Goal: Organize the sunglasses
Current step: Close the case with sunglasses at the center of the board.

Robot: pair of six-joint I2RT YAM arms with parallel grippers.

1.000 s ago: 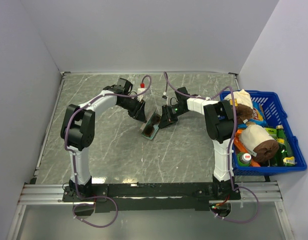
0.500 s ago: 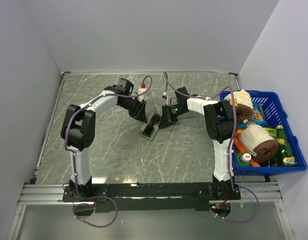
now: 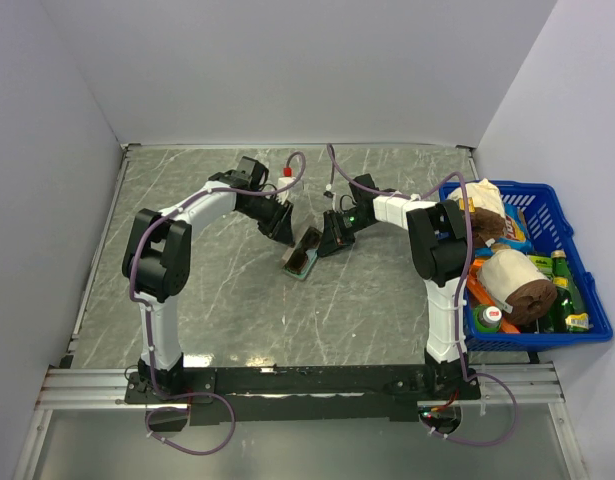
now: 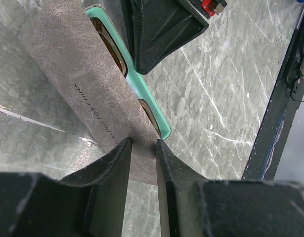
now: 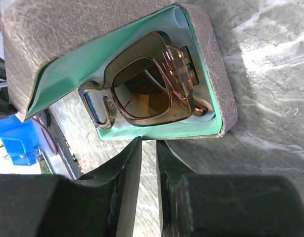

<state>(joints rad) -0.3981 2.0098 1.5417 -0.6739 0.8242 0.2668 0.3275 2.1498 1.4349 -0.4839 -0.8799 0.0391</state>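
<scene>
The sunglasses [image 5: 142,91], with amber lenses and a thick brown frame, lie folded inside the open grey-brown case [image 5: 67,34] on its teal lining. Seen from above, the case [image 3: 300,255] sits mid-table between both arms. My left gripper [image 4: 143,143] is shut on the edge of the case lid [image 4: 82,74], and an amber lens [image 4: 109,44] shows past the teal rim. My right gripper [image 5: 149,142] is nearly closed, its tips pinching the lower rim of the case base. In the top view the left gripper [image 3: 282,228] and right gripper [image 3: 330,240] flank the case's far end.
A blue basket [image 3: 537,341] at the right table edge holds bottles, paper rolls and packets. White walls close off the back and both sides. The right gripper's black finger [image 4: 161,29] looms over the case in the left wrist view.
The right jaws have narrowed slightly on the case rim. Both arms and the case stay almost where they were.
</scene>
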